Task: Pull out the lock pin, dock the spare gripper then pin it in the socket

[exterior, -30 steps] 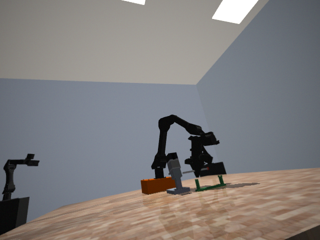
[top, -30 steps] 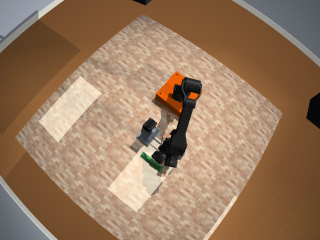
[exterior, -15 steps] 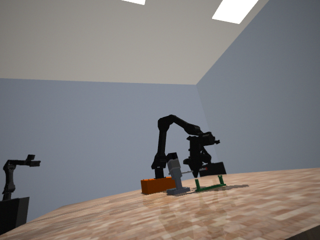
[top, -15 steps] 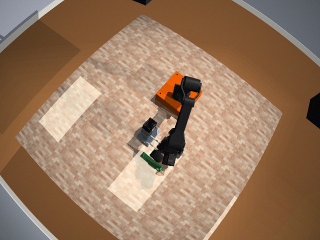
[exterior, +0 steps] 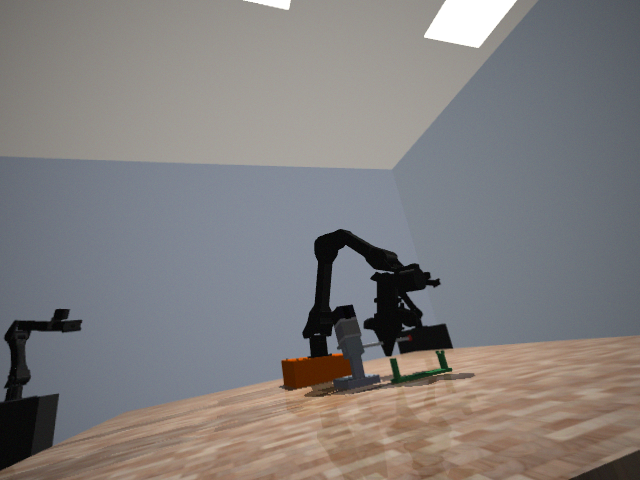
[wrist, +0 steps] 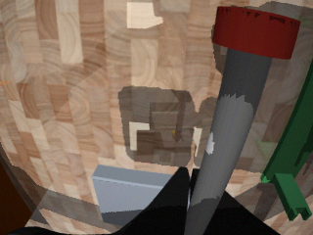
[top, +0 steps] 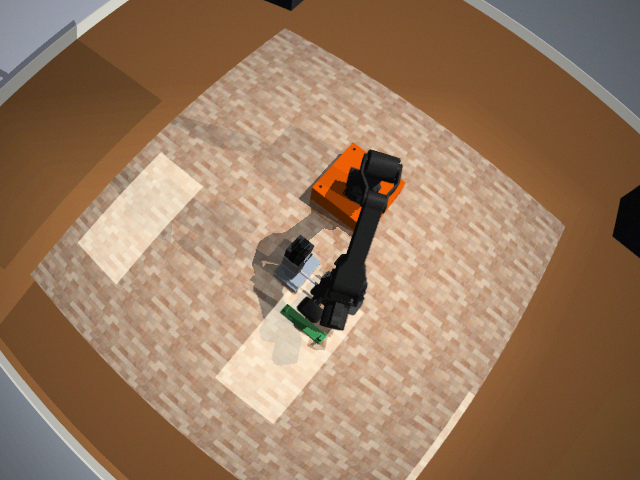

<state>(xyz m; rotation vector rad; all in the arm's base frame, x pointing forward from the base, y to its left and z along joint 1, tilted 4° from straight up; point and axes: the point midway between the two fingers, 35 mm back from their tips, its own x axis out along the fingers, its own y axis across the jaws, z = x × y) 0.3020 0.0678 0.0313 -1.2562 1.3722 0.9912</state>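
Note:
My gripper (exterior: 388, 347) (wrist: 188, 175) is shut on the lock pin, a grey rod (exterior: 373, 344) (wrist: 229, 129) with a red head (exterior: 410, 337) (wrist: 255, 33). The pin is held roughly level above the table, its plain end toward the mount. In the exterior view that end appears at the side of the grey-blue mount (exterior: 355, 364) (top: 292, 279) (wrist: 129, 196); whether it is inside the hole cannot be told. The spare gripper (top: 299, 250) (exterior: 347, 328), with black fingers and a grey body, stands on top of the mount, leaning slightly. The socket hole is hidden.
A green two-post rack (top: 303, 324) (exterior: 421, 375) (wrist: 293, 132) stands empty beside the mount, close to my gripper. The orange base block (top: 336, 198) (exterior: 315, 369) is behind the mount. Another black arm (exterior: 19, 356) stands at the far left in the exterior view.

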